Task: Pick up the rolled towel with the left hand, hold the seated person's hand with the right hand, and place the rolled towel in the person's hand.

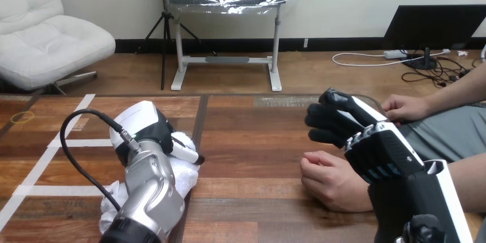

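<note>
The first step, picking up the towel, is in hand. The left hand (143, 131) lies on top of the rolled towel (182, 175), which rests on the counter (258, 140) at the view's left, its white cloth showing beside and below the hand. I cannot tell whether that hand has closed on the towel. The right hand (335, 120) is over at the view's right with its fingers mostly open, holding nothing. It hangs above and beyond the person's nearer hand (329, 181), which lies loosely closed on the counter; I cannot tell whether the two touch. The person's farther hand (404, 108) lies behind it. As I judge it, the next move calls for a firm hold round the roll and a clean lift, while the right hand must take the nearer hand
</note>
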